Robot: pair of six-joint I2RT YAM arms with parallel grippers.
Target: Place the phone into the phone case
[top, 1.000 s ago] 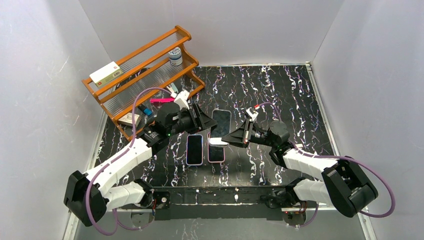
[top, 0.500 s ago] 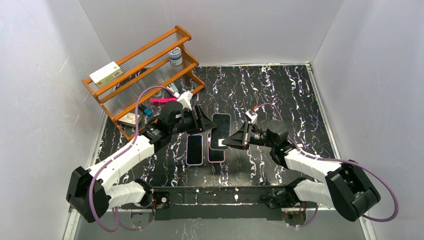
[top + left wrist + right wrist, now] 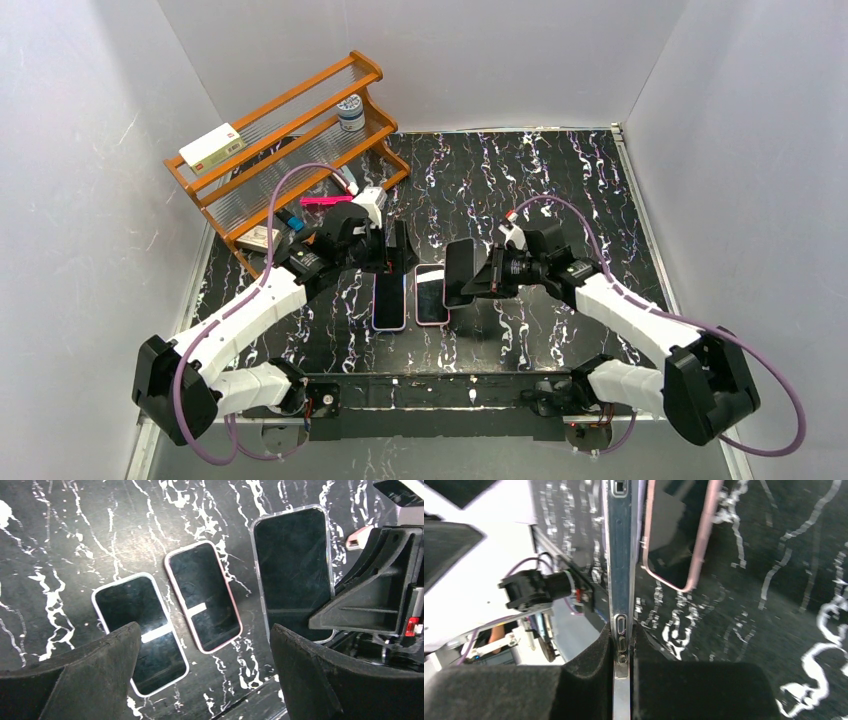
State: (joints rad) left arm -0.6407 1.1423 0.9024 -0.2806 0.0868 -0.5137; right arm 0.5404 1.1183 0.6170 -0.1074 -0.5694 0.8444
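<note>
Holding now: your right claw point(image 3: 622, 640) is clamped hard on the phone point(image 3: 292, 570), pinching its two flat faces at a long edge near one end, right by the side buttons. The rest of the slab juts out past the fingertips, tilted, with its screen still mostly upward.
Left claw: your left claw point(image 3: 202, 640) is spread as wide as it goes and has hold of nothing. It hovers over the table point(image 3: 60, 545).
Phone's place: off the table, just beyond the left claw's right finger, between the two claws.
Cases: a pink-rimmed case point(image 3: 202, 596) lies flat beneath the left claw's gap, and a pale-rimmed case point(image 3: 140, 632) lies by its left finger. They sit side by side, close together. You cannot tell from here whether either is empty.
Phone's handling: treat it as rigid, dense for its size and breakable, with slick glass faces and a smooth metal band. Held at one end only, it will probably want to swing or slip in the pads.
Where to hold: keep the pads flat on the faces, not on the rounded band. A hold nearer the middle would likely steady it.
Case's handling: expect a light shell with a springy rim that skates on the glossy top. You will probably need the left claw to pin it.
Risk: pressing in at a tilt may wedge one corner and flip the case.
</note>
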